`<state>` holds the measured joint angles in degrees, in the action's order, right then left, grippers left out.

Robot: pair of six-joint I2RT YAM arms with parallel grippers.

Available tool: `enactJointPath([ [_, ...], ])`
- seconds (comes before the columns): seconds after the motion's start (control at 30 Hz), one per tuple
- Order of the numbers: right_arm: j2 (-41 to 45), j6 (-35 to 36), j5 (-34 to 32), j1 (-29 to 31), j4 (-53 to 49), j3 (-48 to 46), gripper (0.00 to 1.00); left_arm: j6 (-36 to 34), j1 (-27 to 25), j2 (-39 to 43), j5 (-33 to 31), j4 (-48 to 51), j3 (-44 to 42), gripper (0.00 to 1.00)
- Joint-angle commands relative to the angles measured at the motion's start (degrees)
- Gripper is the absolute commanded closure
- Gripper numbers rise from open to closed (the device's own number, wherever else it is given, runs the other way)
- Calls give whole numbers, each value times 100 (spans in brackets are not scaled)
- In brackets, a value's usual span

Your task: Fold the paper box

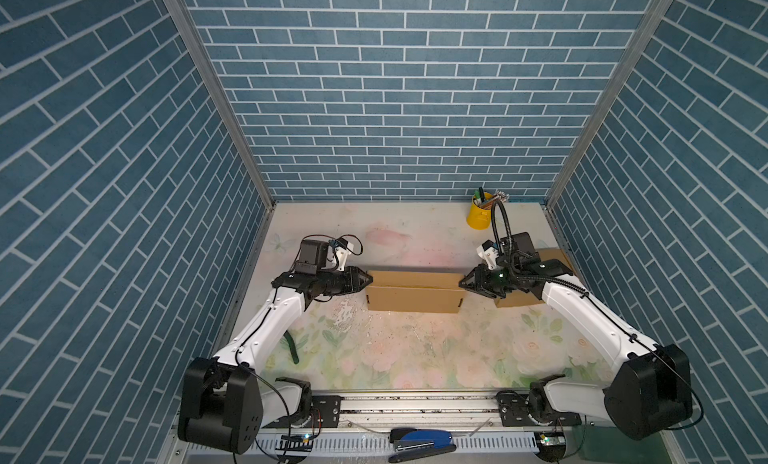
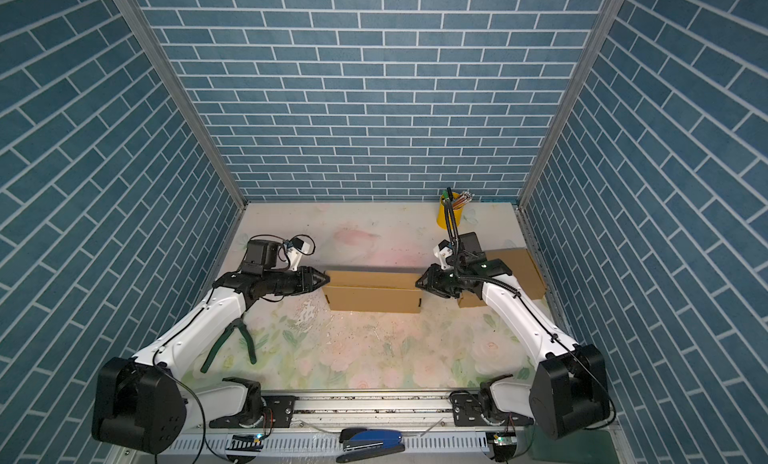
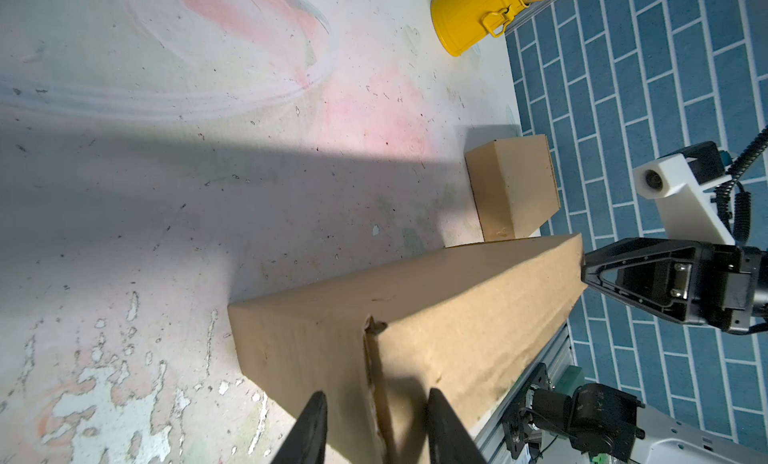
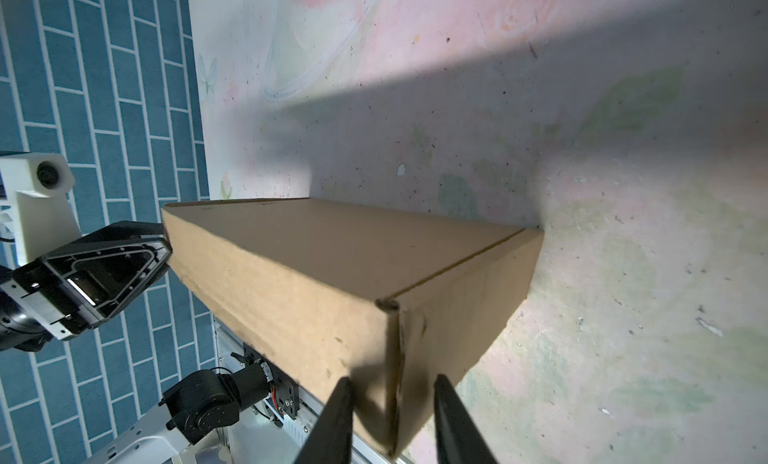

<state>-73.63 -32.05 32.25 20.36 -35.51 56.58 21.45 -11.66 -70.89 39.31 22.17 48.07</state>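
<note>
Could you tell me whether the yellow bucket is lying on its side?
No, the yellow bucket stands upright on its base, opening facing up.

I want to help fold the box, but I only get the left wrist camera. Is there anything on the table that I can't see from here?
Observer: Yes, green-handled pliers lie on the table right beside the left arm.
Operator: Anything else hiding?
Observer: A blue stapler lies along the front, past the arm bases.
Operator: What do the right gripper's fingers look like up close?
Observer: The right gripper has its fingers apart, and a corner edge of the box shows between them.
</note>
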Motion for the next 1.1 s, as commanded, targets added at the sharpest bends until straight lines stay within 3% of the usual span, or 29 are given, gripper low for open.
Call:
enactJointPath([
  [0.0,-93,248,-588,-85,-479,7,69,-142,-20,-158,-415,411,-163,60],
  [0.13,-24,129,-302,-84,-411,204,64,-132,-23,-195,-415,367,-193,61],
  [0.37,-138,-20,-97,-83,-213,505,63,-150,-23,-193,-424,384,-211,61],
  [0.7,-331,457,-838,-111,-649,322,73,-142,-21,-165,-426,316,-295,61],
  [0.77,-246,658,-791,-95,-677,508,66,-128,-20,-158,-392,296,-269,61],
  [0.87,-40,1521,-922,61,-887,968,45,-134,-26,-170,-387,305,-215,61],
  [1.07,-235,3661,-1980,1171,-1277,1570,25,-233,-29,-214,-416,323,-192,60],
])
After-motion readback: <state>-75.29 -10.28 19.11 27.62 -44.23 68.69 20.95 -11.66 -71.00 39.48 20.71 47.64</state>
